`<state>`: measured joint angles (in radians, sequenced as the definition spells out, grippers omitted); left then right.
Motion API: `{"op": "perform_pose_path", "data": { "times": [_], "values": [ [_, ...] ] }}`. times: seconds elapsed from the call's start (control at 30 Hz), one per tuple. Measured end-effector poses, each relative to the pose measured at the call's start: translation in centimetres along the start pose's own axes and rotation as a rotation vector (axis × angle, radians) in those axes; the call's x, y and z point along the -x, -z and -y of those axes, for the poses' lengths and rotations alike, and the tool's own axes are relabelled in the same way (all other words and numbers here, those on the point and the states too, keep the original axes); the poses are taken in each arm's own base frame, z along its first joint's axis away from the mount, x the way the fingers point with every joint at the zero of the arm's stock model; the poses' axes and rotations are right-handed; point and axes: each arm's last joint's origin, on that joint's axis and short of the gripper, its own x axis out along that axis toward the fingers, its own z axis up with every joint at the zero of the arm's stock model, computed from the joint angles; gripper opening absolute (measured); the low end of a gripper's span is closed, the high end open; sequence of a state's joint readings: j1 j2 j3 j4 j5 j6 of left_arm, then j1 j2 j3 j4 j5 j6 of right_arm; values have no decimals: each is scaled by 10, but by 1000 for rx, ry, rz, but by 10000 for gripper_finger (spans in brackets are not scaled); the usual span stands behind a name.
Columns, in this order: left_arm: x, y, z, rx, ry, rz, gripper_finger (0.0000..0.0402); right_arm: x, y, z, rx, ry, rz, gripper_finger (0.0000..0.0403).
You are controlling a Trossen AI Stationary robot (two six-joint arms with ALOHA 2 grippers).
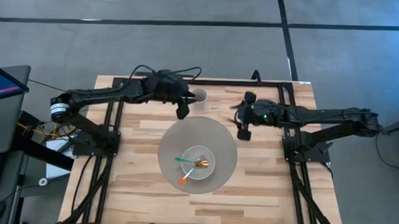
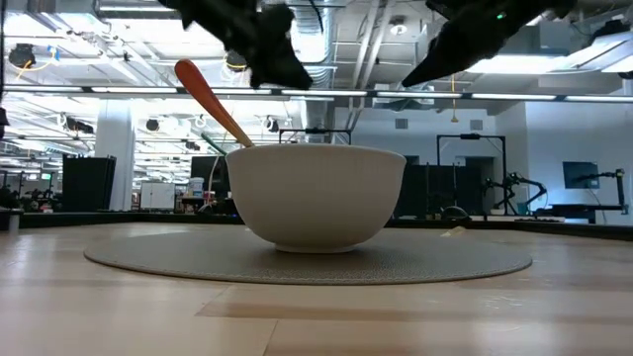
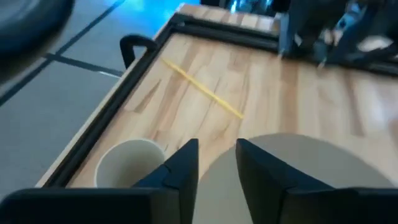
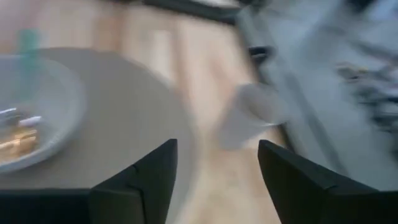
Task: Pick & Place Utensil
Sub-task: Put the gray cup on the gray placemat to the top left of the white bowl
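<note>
A white bowl (image 1: 199, 164) stands on a round grey mat (image 1: 179, 134) in the middle of the table. In it lie a green-handled utensil (image 1: 182, 160), an orange-handled one (image 1: 186, 179) and a gold piece (image 1: 202, 164). In the low view the orange handle (image 2: 211, 102) sticks up over the bowl's rim (image 2: 316, 150). My left gripper (image 1: 183, 111) (image 3: 216, 146) hovers open over the mat's far left edge, beside a white cup (image 1: 200, 97) (image 3: 127, 162). My right gripper (image 1: 244, 132) (image 4: 217, 146) hovers open at the mat's far right edge. Both hold nothing.
A thin yellow stick (image 3: 202, 89) lies flat on the wood past the cup, toward the table's far right. A black frame (image 1: 207, 81) runs along the far edge and both sides. The right wrist view shows the bowl (image 4: 31, 118) and the cup (image 4: 255, 115), blurred.
</note>
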<state>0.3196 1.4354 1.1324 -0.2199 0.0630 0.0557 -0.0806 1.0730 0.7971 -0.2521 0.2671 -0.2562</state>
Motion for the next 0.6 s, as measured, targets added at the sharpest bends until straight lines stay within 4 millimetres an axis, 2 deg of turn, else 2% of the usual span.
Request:
{"op": "perform_pose_path", "data": {
  "times": [0.17, 0.27, 0.4, 0.5, 0.6],
  "values": [
    [-41, 20, -20, -53, 36, -68, 134, 13, -9, 31, 26, 212, -1, 220],
    [-60, 32, -26, -78, 36, -101, 138, 20, -9, 50, -19, 245, 22, 215],
    [-77, 46, -31, -65, 35, -157, 136, 9, 16, 67, -180, 129, -19, 209],
    [-84, 53, -32, -59, 35, -185, 133, -7, 42, 72, -249, 55, -78, 203],
    [-85, 54, -32, -60, 38, -190, 129, -21, 62, 74, -323, 52, -153, 196]
  ]
}}
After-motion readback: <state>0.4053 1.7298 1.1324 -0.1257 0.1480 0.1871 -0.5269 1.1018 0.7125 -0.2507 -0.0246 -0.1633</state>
